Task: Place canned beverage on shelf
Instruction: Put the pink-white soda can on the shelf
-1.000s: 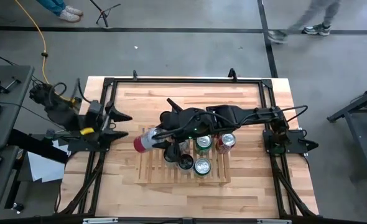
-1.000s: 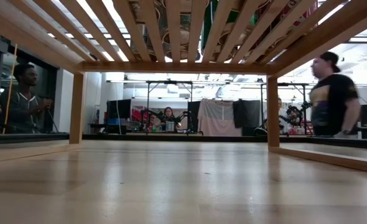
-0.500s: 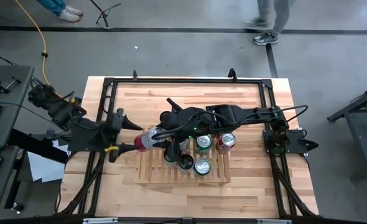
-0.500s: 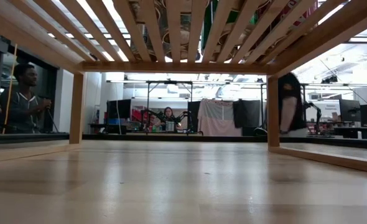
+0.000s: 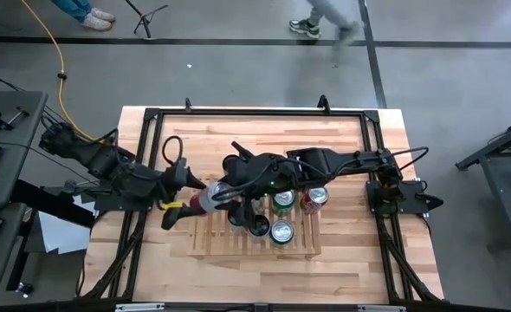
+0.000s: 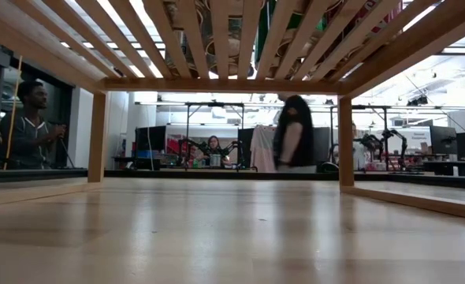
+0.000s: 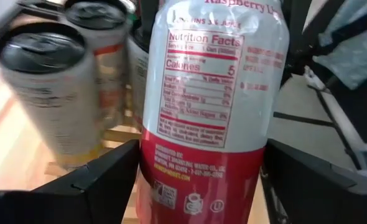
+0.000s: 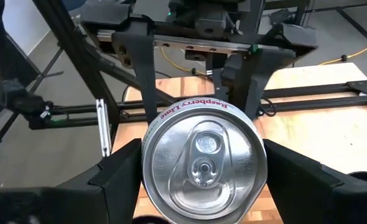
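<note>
From above, I'm seeing the right gripper (image 5: 219, 192) pinching a red-and-white can (image 5: 205, 198) lying sideways at the shelf's (image 5: 212, 243) left edge; several cans (image 5: 281, 231) are standing on the shelf. In my left wrist view, the left gripper's (image 7: 199, 177) fingers (image 7: 96, 183) are spread, flanking that can (image 7: 211, 106).

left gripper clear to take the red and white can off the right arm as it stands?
Probably yes. The left gripper already has the red and white can between its open fingers, nothing else between them. The right gripper holds the can at its other end, beside the shelf.
</note>
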